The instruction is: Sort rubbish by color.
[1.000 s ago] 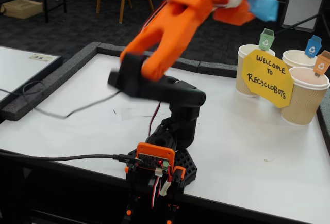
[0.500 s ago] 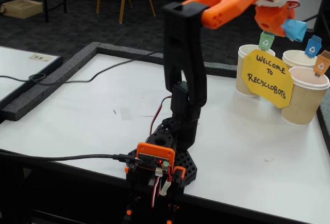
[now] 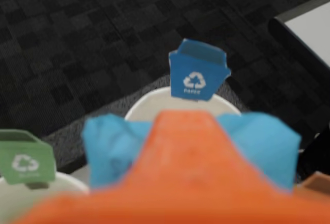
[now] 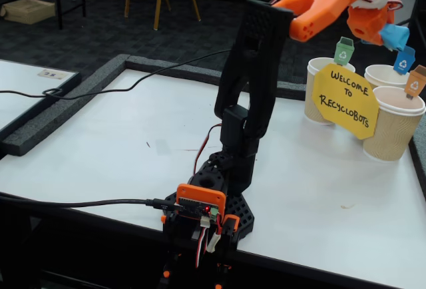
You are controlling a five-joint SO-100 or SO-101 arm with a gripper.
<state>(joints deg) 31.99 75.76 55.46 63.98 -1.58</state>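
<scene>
My orange gripper (image 4: 388, 34) is raised over the cups at the table's far right and is shut on the light blue paper lump (image 4: 395, 36). In the wrist view the lump (image 3: 263, 141) bulges out on both sides of the orange finger (image 3: 185, 152). It hangs just above the beige cup with the blue recycling tag (image 3: 197, 74), whose rim (image 3: 147, 104) shows behind it; in the fixed view this is the cup (image 4: 386, 74). The cup with the green tag (image 3: 23, 162) stands to the left, also in the fixed view (image 4: 321, 89). The light green lump is out of view.
A third cup with an orange tag (image 4: 394, 126) stands at the right table edge. The yellow "Welcome to Recyclobots" sign (image 4: 346, 99) leans on the cups. The arm's base (image 4: 213, 202) sits at the white table's (image 4: 120, 149) front edge, with black cables (image 4: 100, 89) at left.
</scene>
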